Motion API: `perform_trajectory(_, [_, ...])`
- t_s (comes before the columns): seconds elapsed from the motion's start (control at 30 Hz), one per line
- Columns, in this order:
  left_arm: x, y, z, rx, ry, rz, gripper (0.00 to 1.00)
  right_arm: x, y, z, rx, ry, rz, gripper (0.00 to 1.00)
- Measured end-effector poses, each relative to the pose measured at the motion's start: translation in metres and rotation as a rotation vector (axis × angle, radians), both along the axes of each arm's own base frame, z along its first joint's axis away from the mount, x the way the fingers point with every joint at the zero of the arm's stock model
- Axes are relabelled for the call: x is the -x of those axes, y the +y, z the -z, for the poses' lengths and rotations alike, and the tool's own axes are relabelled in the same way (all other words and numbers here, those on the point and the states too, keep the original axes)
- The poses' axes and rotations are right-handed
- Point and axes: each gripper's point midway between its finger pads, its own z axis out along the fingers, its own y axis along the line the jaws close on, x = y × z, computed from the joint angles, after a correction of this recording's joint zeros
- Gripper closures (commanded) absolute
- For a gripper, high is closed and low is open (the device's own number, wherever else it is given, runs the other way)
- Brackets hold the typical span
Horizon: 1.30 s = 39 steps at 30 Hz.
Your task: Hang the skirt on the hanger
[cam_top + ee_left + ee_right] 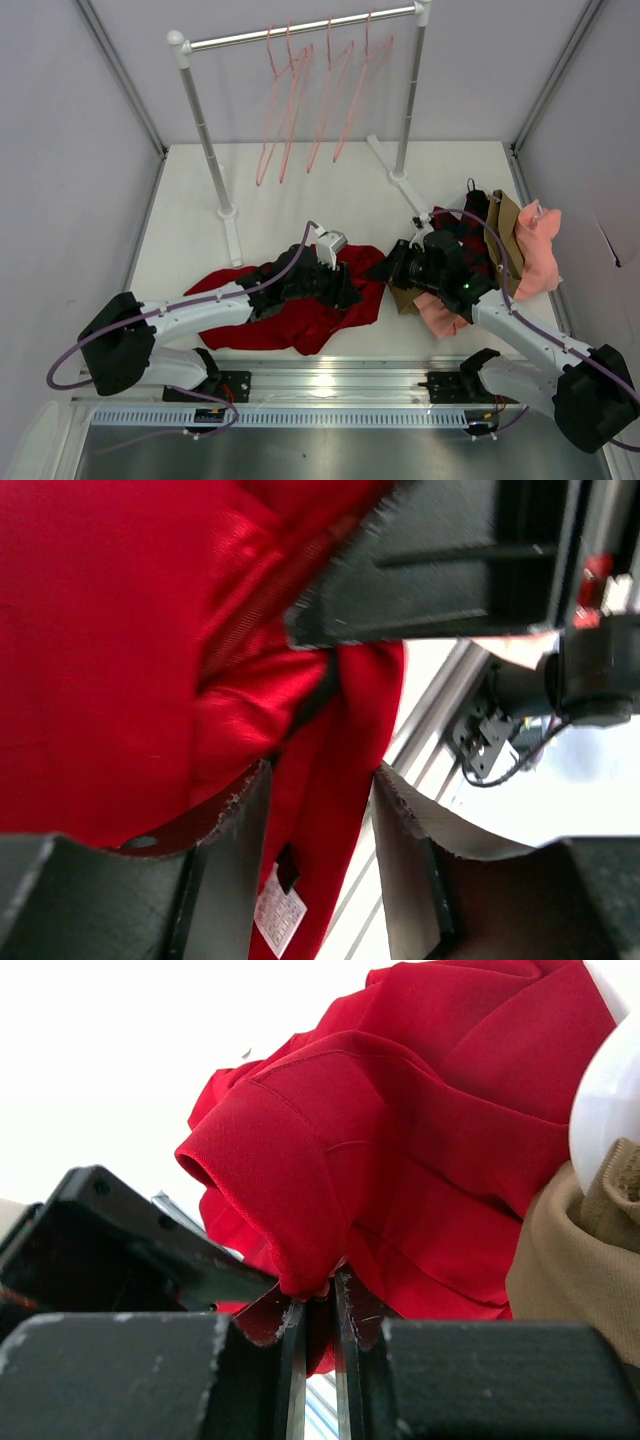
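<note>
Pale grey walls [60, 150] enclose a white table [300, 190] bearing a clothes rail [300, 30].

The left arm [190, 312] lies low from the lower left to mid-frame. The left hand [322, 820] has its fingers [245, 850] partly apart around a fold of the skirt [100, 630]; whether they press it is unclear. The right arm [520, 325] stretches in from the lower right, and the right hand [318, 1295] is nipped tight on the skirt's edge.
</note>
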Motion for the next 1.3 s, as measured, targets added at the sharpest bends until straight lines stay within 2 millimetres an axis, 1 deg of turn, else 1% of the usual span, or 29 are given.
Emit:
perform_trajectory(0.23, [-0.01,0.012,0.006,0.007,0.011,-0.05,0.49,0.001,0.0,0.002,0.005,0.007,-0.003,0.99])
perform_trajectory(0.43, [-0.012,0.014,0.007,0.029,0.02,-0.061,0.48,0.001,0.0,0.003,0.006,0.011,-0.006,0.99])
perform_trajectory(0.53, [-0.011,0.018,0.006,0.054,0.023,-0.062,0.43,0.001,0.0,0.003,0.005,0.012,-0.008,0.99])
perform_trajectory(0.57, [-0.011,0.021,0.004,0.063,0.02,-0.065,0.38,0.001,0.001,0.003,0.005,0.011,-0.008,1.0])
perform_trajectory(0.63, [-0.01,0.025,-0.003,0.082,0.006,-0.067,0.36,0.001,0.001,0.003,0.004,0.01,-0.008,1.0])
perform_trajectory(0.7, [-0.01,0.026,-0.014,0.11,-0.013,-0.066,0.36,0.001,0.001,0.003,0.005,0.012,-0.009,1.0])
perform_trajectory(0.73, [-0.01,0.026,-0.02,0.125,-0.025,-0.064,0.36,0.001,0.001,0.004,0.005,0.013,-0.01,1.0])
perform_trajectory(0.8, [-0.011,0.025,-0.027,0.147,-0.042,-0.062,0.4,0.001,0.001,0.004,0.004,0.014,-0.011,1.0])
perform_trajectory(0.83, [-0.011,0.024,-0.029,0.153,-0.045,-0.062,0.45,0.002,0.001,0.004,0.005,0.014,-0.011,1.0])
perform_trajectory(0.87, [-0.012,0.024,-0.028,0.154,-0.045,-0.062,0.47,0.001,0.001,0.004,0.004,0.014,-0.011,1.0])
perform_trajectory(0.9, [-0.012,0.023,-0.027,0.152,-0.041,-0.06,0.49,0.002,0.001,0.004,0.004,0.014,-0.011,1.0])
perform_trajectory(0.93, [-0.012,0.022,-0.025,0.151,-0.037,-0.058,0.53,0.002,0.001,0.004,0.004,0.014,-0.012,1.0])
perform_trajectory(1.03, [-0.013,0.018,-0.013,0.138,-0.008,-0.057,0.58,0.002,0.002,0.004,0.002,0.015,-0.015,1.0])
perform_trajectory(1.17, [-0.011,0.015,0.003,0.118,0.033,-0.05,0.6,0.002,0.001,0.002,0.001,0.012,-0.015,1.0])
perform_trajectory(1.3, [-0.012,0.014,0.008,0.117,0.042,-0.047,0.6,0.003,0.001,0.001,-0.002,0.007,-0.016,1.0])
